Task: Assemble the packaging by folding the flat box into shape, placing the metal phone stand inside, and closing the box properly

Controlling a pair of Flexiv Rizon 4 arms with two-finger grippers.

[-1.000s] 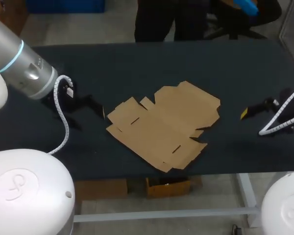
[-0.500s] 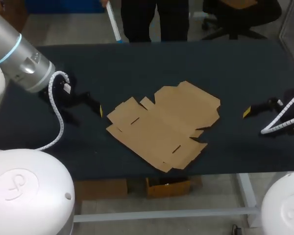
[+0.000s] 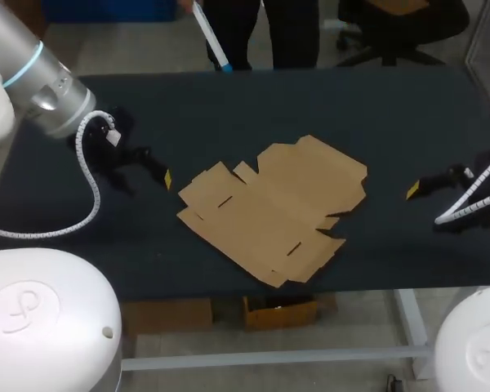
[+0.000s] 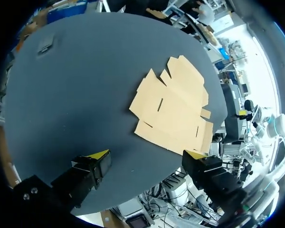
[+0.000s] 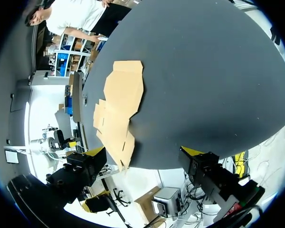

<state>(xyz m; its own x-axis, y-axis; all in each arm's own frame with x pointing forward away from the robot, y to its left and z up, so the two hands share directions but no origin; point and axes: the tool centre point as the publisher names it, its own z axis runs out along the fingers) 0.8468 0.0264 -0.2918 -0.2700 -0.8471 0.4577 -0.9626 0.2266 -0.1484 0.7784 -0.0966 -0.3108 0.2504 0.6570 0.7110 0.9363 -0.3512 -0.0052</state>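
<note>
Overhead, the flat box [image 3: 273, 208] lay unfolded on the middle of the table [image 3: 392, 106], with the left gripper [image 3: 165, 178] and right gripper [image 3: 412, 189] flanking it, neither touching. From the left wrist, its fingers stood spread and empty, the box ahead. The right wrist showed the same (the phone stand likely the grey metal object on the table in the left wrist view). Folding would likely go best with one arm pinning the base panel while the other raised a side wall along its crease.
</note>
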